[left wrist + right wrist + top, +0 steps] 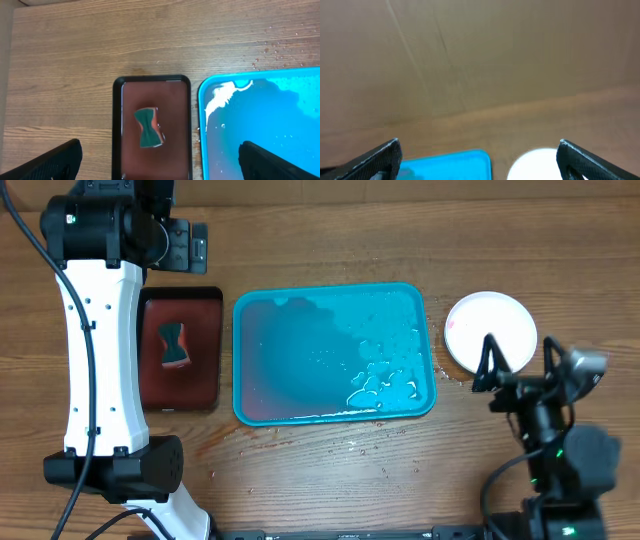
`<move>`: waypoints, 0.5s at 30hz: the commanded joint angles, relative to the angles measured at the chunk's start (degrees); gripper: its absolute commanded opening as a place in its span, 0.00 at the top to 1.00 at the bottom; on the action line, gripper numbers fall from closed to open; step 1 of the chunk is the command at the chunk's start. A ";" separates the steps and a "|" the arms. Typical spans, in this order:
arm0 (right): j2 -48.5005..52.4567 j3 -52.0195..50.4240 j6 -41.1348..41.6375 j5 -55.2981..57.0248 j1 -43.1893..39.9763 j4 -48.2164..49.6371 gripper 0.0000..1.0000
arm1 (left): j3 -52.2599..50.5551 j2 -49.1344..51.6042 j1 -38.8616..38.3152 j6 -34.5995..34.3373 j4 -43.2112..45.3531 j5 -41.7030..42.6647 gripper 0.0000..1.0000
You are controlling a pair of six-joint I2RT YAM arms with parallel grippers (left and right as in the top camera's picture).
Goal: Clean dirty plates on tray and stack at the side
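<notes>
- Hidden or unclear: in the overhead view the left gripper's fingers are lost among the dark parts at the top of the white left arm (95,330). That view does not show how they stand.
- Hidden or unclear: the right wrist view is soft. It cuts off all but one corner of the large turquoise-blue rectangular plastic tray (451,164) and the top arc of the plate.
- Hidden or unclear: only one plate shows. Whether others lie beneath it cannot be told.
- Round white plastic plate (490,328): it lies flat on the wooden table (330,240), just beyond the tray's right rim and outside the tray. The face looks white, with a faint pinkish tinge near its left edge. The right arm's finger covers part of its lower edge in the overhead view.
- Turquoise tray: it sits at the middle of the table with no plate in it. A shallow film of water covers its floor, tinted pinkish along the left and near edges.
- White glare (220,97): a patch shows at one corner of the tray, and bubbles gather toward the near right.
- Water droplets (360,448): they are scattered on the table beside the tray's near rim.
- Left gripper (160,145): the fingers are spread wide and hold nothing. It hangs above the small black tray with dark red inside (120,125).
- Green-and-orange bow-shaped sponge (148,127): it lies in the black tray, just left of the turquoise tray.
- Right gripper (518,348): the fingers are spread wide and hold nothing. The tips line up with the plate's near edge in the overhead view, but are well above the plate and do not touch it.
</notes>
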 commanded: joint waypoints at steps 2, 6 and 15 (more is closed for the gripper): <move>-9.88 -13.75 -1.44 -0.28 0.24 8.72 0.00 | 0.44 0.31 -0.22 0.46 0.20 0.50 0.00; -15.93 -21.59 -1.40 -0.31 0.24 13.29 0.00 | 0.44 0.31 -0.22 0.46 0.22 0.50 0.00; -22.43 -27.15 -1.22 -0.28 0.28 11.58 0.00 | 0.44 0.31 -0.22 0.46 0.20 0.50 0.00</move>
